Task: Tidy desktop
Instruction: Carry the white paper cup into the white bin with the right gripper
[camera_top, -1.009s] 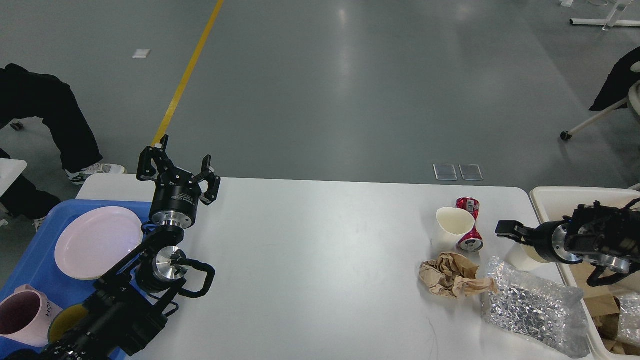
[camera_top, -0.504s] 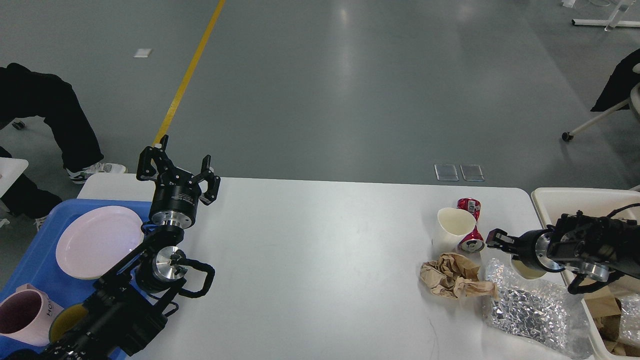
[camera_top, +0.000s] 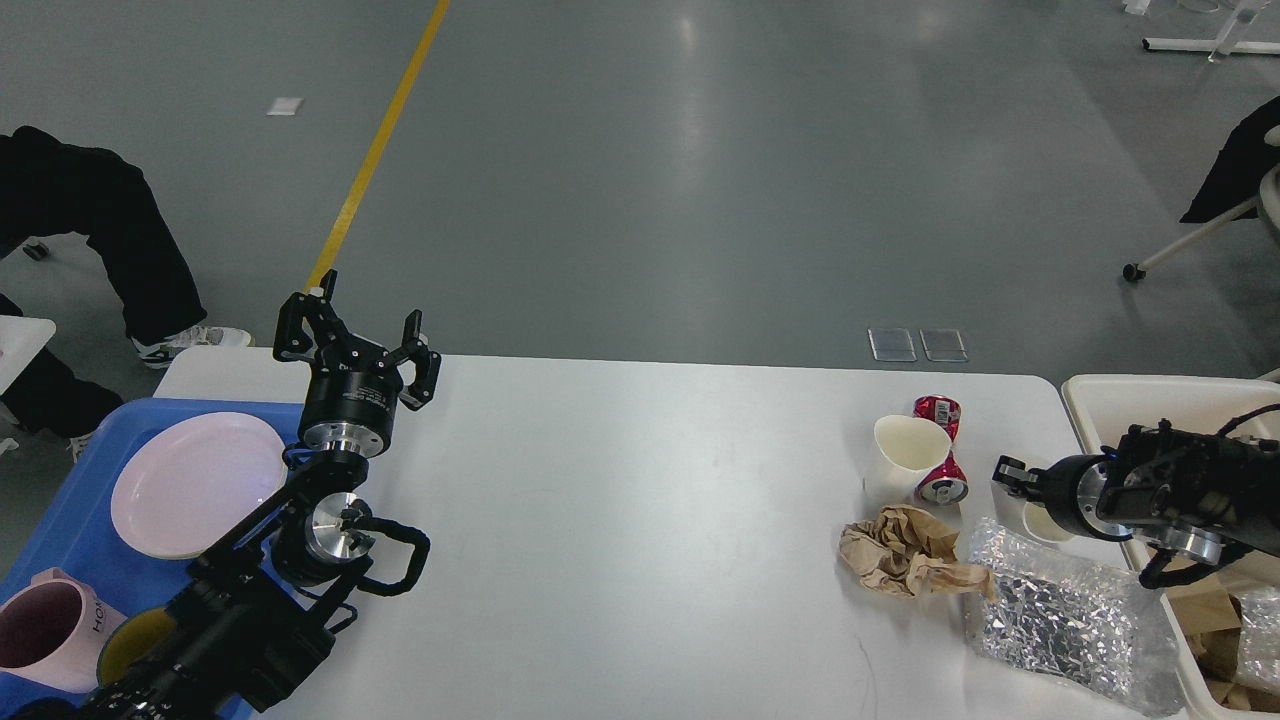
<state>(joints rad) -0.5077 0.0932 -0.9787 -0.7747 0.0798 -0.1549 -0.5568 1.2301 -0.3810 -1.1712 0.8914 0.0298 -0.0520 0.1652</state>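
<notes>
- My right gripper (camera_top: 1003, 471) has pulled back a little toward the cream-coloured rectangular bin (camera_top: 1100, 395); half a second ago its tip sat closer to the crushed red drink can (camera_top: 941, 450). I see it from the side and dark, and I cannot tell how far its fingers are parted or whether they hold anything.
- A pale paper cup (camera_top: 1040, 520) shows just below that gripper, partly hidden by the wrist. A second ago it showed about as large in the same spot; whether I am gripping it I cannot tell.
- My left gripper (camera_top: 356, 342) has not moved: it points level, away from me, at the far left edge of the large white rectangular desktop (camera_top: 640, 540), fingers spread wide, holding nothing.
- The litter has not shifted: the white paper cup (camera_top: 905, 450) touches the can, the crumpled brown paper (camera_top: 905, 550) lies in front of them, and the shiny silver foil bag (camera_top: 1060, 625) rests beside the bin.
- The blue plastic tray (camera_top: 60, 510) on the left carries a pale pink round plate (camera_top: 195, 482) and a pink mug (camera_top: 40, 635).
- My judgement: the desktop is far from tidy, since all of this litter on the right side has yet to go in the bin.
</notes>
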